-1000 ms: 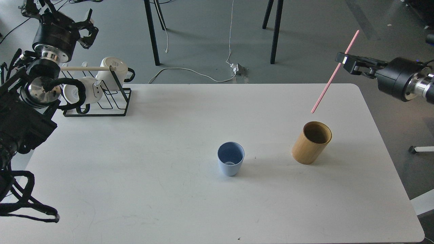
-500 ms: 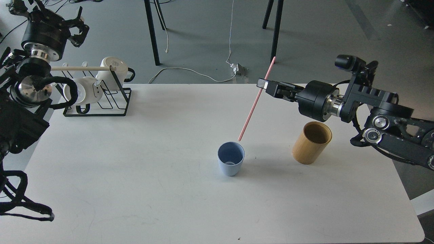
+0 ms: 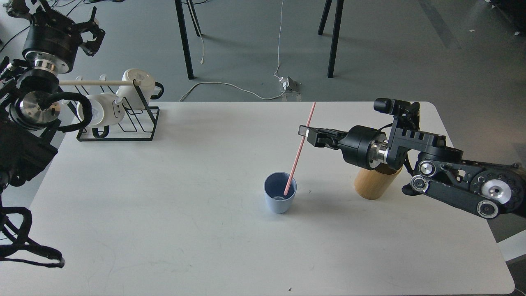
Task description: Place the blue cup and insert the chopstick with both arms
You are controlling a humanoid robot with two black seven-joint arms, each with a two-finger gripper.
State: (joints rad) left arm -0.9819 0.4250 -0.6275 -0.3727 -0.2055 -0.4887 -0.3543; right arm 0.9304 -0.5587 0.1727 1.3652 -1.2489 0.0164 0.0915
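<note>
While the right end effector (image 3: 305, 132) stays clamped on the chopstick (image 3: 299, 150) about a third of the way down its length, it has come lower and slightly leftward since half a second ago, so the chopstick's lower tip, then just above the rim, now sits inside the blue cup (image 3: 280, 198). The cup stands upright below and a little left of that end effector, unmoved. The bamboo cylinder (image 3: 372, 185) is partly hidden under the right wrist. Bare bench (image 3: 185, 230) lies open left of and in front of the cup. The left end effector (image 3: 87, 33) has edged a little further back, hanging beyond the mug rack (image 3: 123, 119) with its fingers spread, holding nothing.
</note>
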